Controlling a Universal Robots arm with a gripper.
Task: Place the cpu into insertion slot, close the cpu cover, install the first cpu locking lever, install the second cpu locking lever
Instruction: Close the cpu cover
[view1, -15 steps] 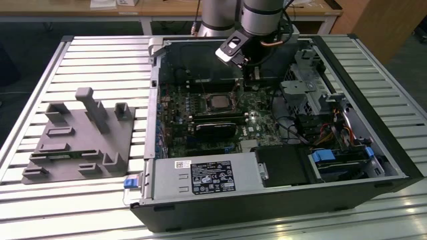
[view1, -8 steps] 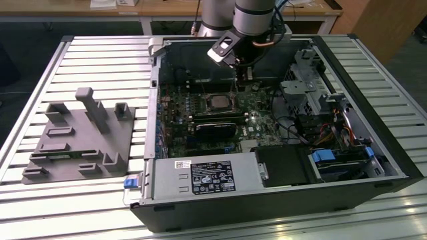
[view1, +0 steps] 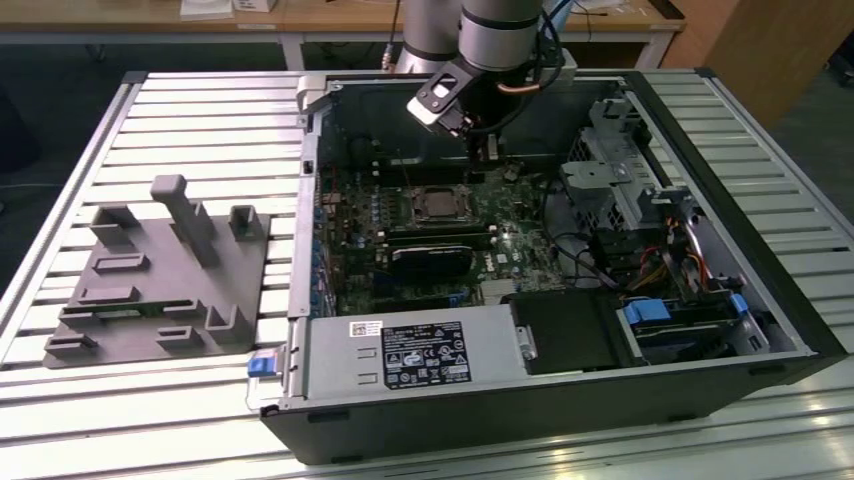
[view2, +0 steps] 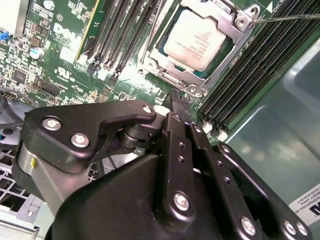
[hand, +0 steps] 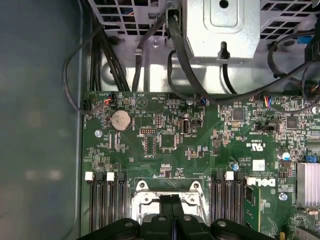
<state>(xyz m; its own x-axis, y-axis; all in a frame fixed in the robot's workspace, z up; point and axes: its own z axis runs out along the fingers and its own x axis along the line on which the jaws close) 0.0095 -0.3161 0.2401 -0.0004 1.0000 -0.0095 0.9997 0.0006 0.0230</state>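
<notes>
- Grey-topped cpu (view1: 437, 204) sits in the insertion slot (view2: 152, 64) at the exterior view's centre, with the cpu cover (view2: 239, 31) down over it.
- Your gripper (view2: 178, 100) hangs just beside it, fingers together and empty; you cannot tell whether the locking lever (view2: 287, 18) is latched.

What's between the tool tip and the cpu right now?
The silver frame edge of the cpu cover, which lies closed round the cpu. The tool sits just outside that edge. This shows in the second wrist view.

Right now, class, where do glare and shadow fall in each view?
Exterior view: the table slats glare white, the computer case is dim inside. Second wrist view: the cpu shines pale. First wrist view: the case wall lies in shadow.
</notes>
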